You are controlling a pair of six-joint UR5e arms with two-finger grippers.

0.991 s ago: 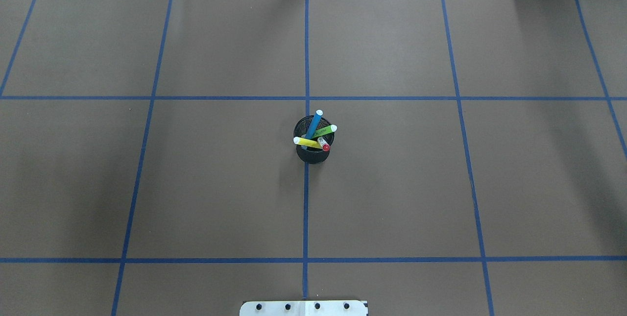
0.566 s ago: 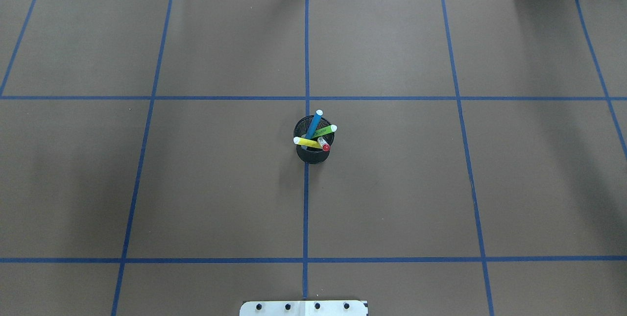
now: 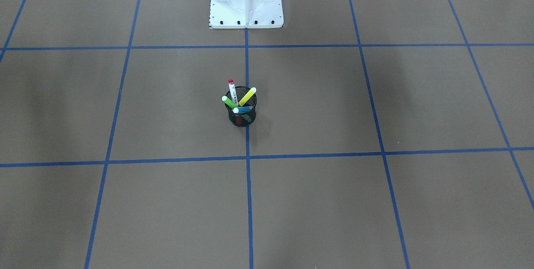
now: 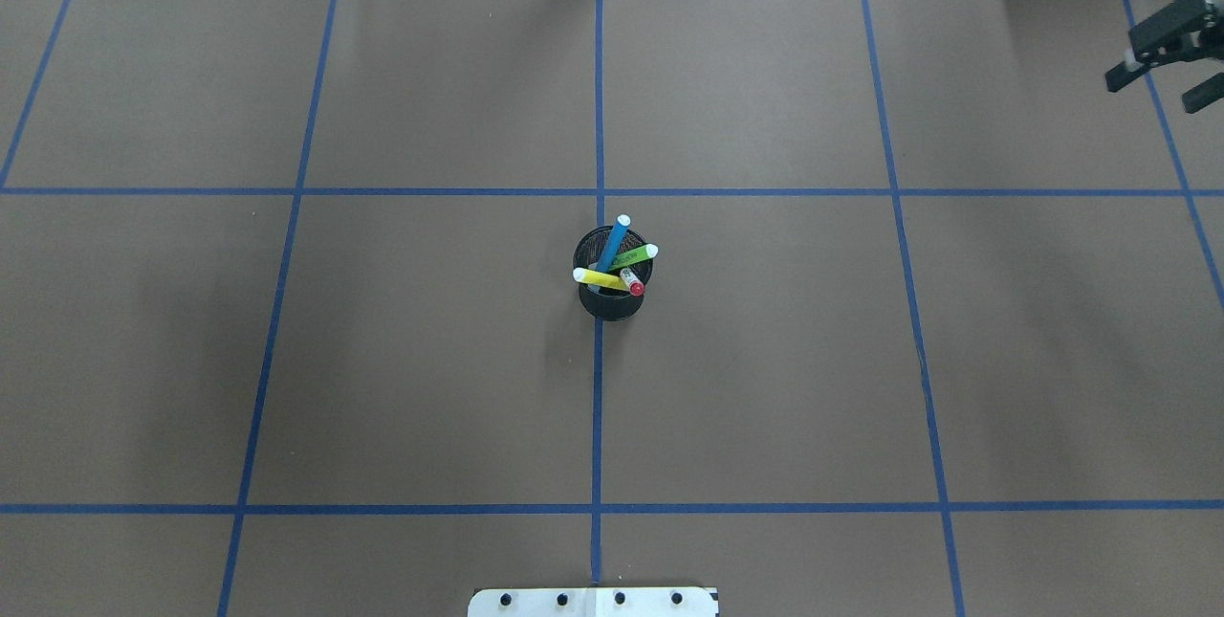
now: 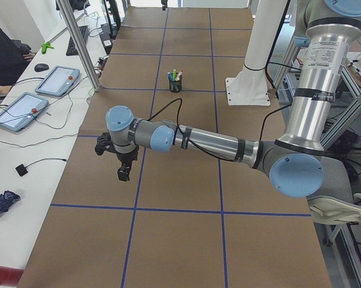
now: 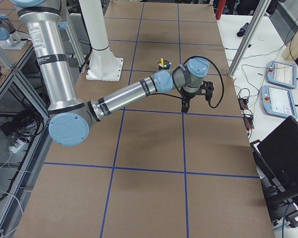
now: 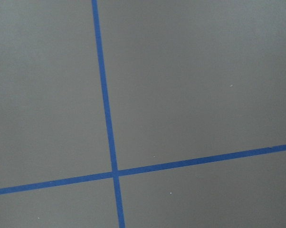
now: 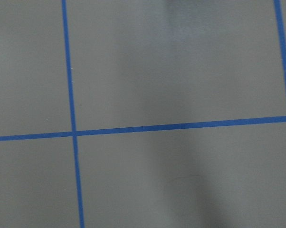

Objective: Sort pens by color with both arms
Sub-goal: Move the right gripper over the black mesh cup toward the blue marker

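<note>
Four pens stand in a black mesh cup (image 4: pixel 612 303) at the table's centre: blue (image 4: pixel 613 244), green (image 4: pixel 636 256), yellow (image 4: pixel 601 278), and a white marker with a red cap (image 4: pixel 632 282). The cup also shows in the front view (image 3: pixel 241 119). My right gripper (image 4: pixel 1159 86) is at the far right edge, well away from the cup, with its fingers apart and empty. My left gripper (image 5: pixel 123 171) shows only in the exterior left view, above the table's left end. It is open. Both wrist views show only bare mat.
The white pedestal base (image 3: pixel 246 6) stands at the robot's side of the table. Blue tape lines (image 4: pixel 599 120) divide the brown mat into squares. Tablets (image 5: pixel 56 81) and a metal post (image 5: pixel 84 48) stand along the far edge.
My right gripper has come into the overhead view at the upper right edge. The cup and pens have not moved.
</note>
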